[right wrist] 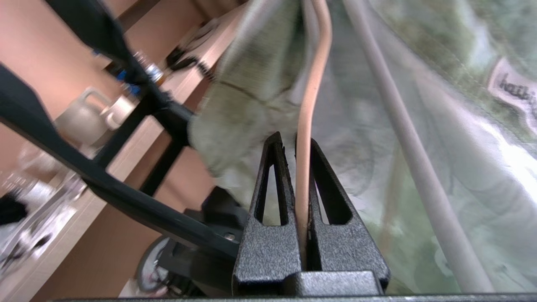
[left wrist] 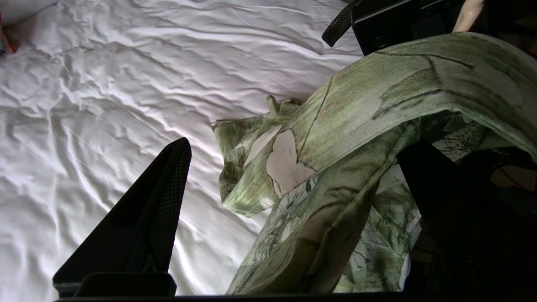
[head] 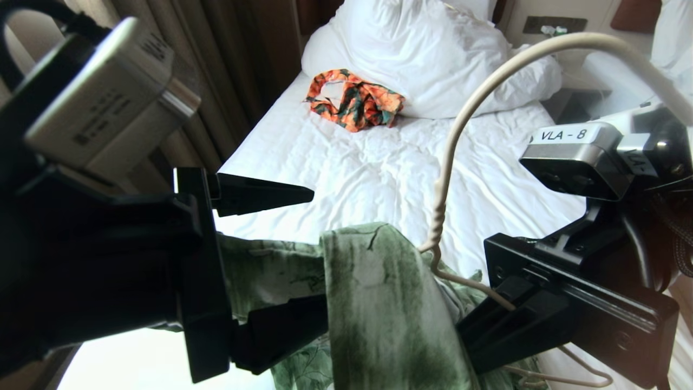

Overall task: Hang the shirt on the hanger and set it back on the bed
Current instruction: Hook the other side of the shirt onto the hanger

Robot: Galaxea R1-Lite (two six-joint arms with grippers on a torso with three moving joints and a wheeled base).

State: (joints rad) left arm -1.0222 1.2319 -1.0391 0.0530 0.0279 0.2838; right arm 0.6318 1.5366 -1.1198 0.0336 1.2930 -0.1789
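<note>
Close wrist cameras, shared shirt [head: 379, 303]

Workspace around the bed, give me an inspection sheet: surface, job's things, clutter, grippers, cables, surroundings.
Surface: bed, wrinkled white sheet, pillow at the head.
Job's things: shirt draped over the hanger, hook upward.
Clutter: orange-and-green garment lying beside the pillow.
Grippers: left gripper open, one finger either side of a band of shirt; right gripper shut on the hanger's wire.
Cables: black cables on the robot's arms, coiled cord on the shelf.
Surroundings: brown curtain on the left of the bed; kettle on a shelf in the right wrist view.
</note>
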